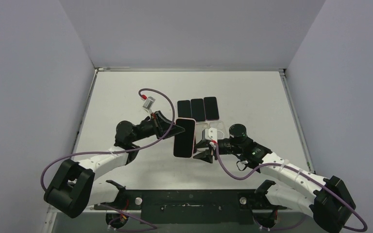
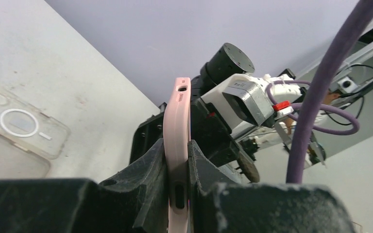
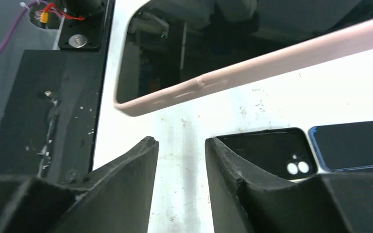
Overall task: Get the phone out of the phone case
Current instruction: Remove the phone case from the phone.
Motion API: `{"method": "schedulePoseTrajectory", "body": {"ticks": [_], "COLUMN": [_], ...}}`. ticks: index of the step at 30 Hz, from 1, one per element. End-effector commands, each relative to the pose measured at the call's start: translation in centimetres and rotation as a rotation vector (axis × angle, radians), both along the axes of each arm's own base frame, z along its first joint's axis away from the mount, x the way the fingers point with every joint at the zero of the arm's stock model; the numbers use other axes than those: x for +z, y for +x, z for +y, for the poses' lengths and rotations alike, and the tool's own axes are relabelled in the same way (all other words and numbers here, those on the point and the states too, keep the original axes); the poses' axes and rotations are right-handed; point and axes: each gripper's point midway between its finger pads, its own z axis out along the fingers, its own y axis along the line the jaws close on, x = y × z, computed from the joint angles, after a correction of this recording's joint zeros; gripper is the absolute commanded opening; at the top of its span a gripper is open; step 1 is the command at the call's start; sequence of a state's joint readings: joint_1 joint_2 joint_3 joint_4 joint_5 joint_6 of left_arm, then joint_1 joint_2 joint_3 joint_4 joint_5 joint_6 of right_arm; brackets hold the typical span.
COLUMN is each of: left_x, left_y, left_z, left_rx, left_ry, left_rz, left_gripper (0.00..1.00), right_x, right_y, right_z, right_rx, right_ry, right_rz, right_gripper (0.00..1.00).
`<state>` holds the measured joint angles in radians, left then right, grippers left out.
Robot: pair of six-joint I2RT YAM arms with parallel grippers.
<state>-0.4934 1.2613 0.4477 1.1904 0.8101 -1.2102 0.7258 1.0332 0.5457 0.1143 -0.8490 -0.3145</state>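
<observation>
- Held aloft over mid-tabletop (image 1: 257, 97): phone (image 1: 184, 138) seated in pink phone case (image 2: 176, 126), clamped edgewise by left tool (image 2: 177, 167), apparently to steady it.
- Right tool (image 3: 181, 155) parted, empty, beside the case's edge, seemingly poised to pry.

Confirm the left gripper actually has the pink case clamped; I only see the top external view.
Observer: Confirmed. In the left wrist view the left gripper presses both faces of the pink case, seen edge-on.
Operator: Report the right gripper.
Observer: Its wrist view shows the fingers parted, nothing between them, the case's long edge just ahead.
Operator: Describe the clear case.
Observer: Empty, lying flat on the table, a white ring on it.
</observation>
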Motion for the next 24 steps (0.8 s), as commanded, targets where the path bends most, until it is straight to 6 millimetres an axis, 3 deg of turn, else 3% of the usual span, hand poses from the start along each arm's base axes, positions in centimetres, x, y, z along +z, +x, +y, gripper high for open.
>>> {"method": "schedulePoseTrajectory", "body": {"ticks": [1,6,11,17,24], "left_x": [2.2,2.8,2.9,3.3,3.2], "left_y": [1.5,1.4,1.2,0.6,0.5], "left_z": [0.5,0.6,0.6,0.1,0.0], "left_rx": [0.124,0.141,0.147,0.126,0.118], "left_ry": [0.023,0.028,0.026,0.004,-0.007], "left_rz": [-0.165,-0.213,-0.231,-0.249,-0.241], "left_gripper": [0.00,0.00,0.00,0.00,0.00], "right_x": [1.9,3.4,4.9,4.7,4.0], "right_y": [-0.9,-2.0,-2.6,-1.9,-2.2], "right_z": [0.1,0.5,1.1,1.7,1.7], "right_rx": [-0.018,0.020,0.049,0.027,0.057], "right_ry": [0.112,0.201,0.281,0.286,0.277], "right_rz": [0.069,0.117,0.182,0.226,0.217], "right_gripper": [0.48,0.58,0.59,0.58,0.39]}}
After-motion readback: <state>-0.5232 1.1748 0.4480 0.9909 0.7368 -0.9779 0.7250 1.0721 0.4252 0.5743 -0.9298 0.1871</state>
